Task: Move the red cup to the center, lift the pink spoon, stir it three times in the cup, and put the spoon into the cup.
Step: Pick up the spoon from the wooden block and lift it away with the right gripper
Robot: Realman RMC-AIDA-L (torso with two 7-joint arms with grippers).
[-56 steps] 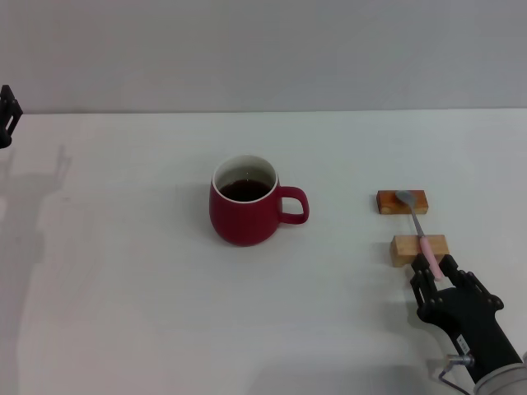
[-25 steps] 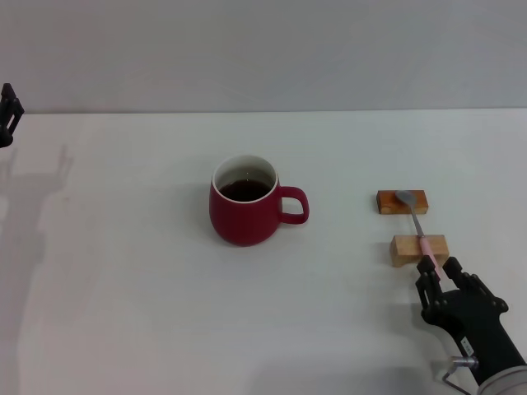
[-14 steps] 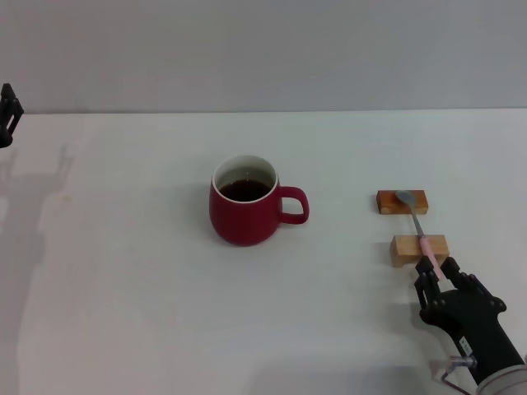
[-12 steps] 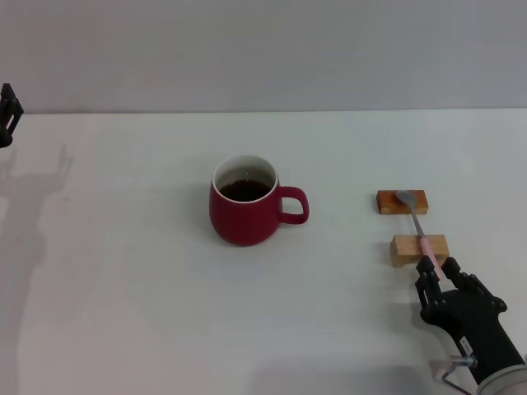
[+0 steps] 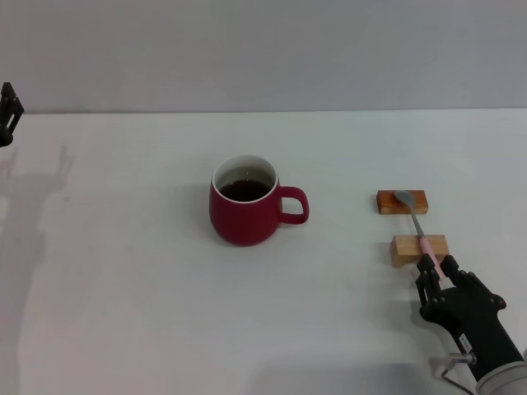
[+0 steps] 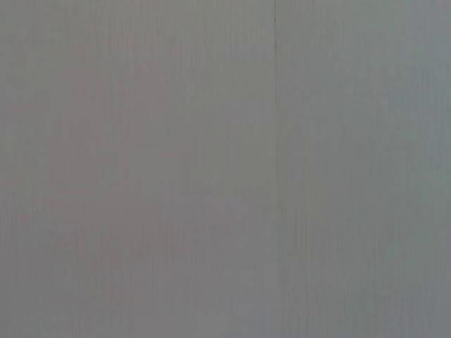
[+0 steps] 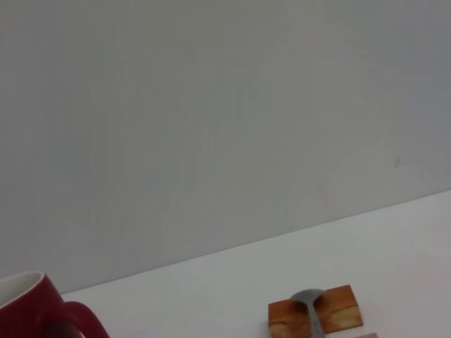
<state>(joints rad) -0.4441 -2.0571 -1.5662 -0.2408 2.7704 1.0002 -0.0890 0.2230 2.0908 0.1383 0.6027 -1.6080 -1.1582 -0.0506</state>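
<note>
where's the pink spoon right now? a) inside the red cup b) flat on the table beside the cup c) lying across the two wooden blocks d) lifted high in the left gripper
c: the pink spoon bridges the two wooden blocks, with the right gripper at its handle end, away from the red cup.

A plain grey wall (image 5: 263,49) stands behind the flat white table (image 5: 148,313), which carries soft shadows at its left edge.

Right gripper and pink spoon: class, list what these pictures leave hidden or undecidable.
- Pink spoon: right wrist view, handle end out of frame.
- Right wrist view: own fingers absent; red cup cut by the edge.
- Left gripper: cut by head view's edge.
- Left wrist view: only blank surface.
</note>
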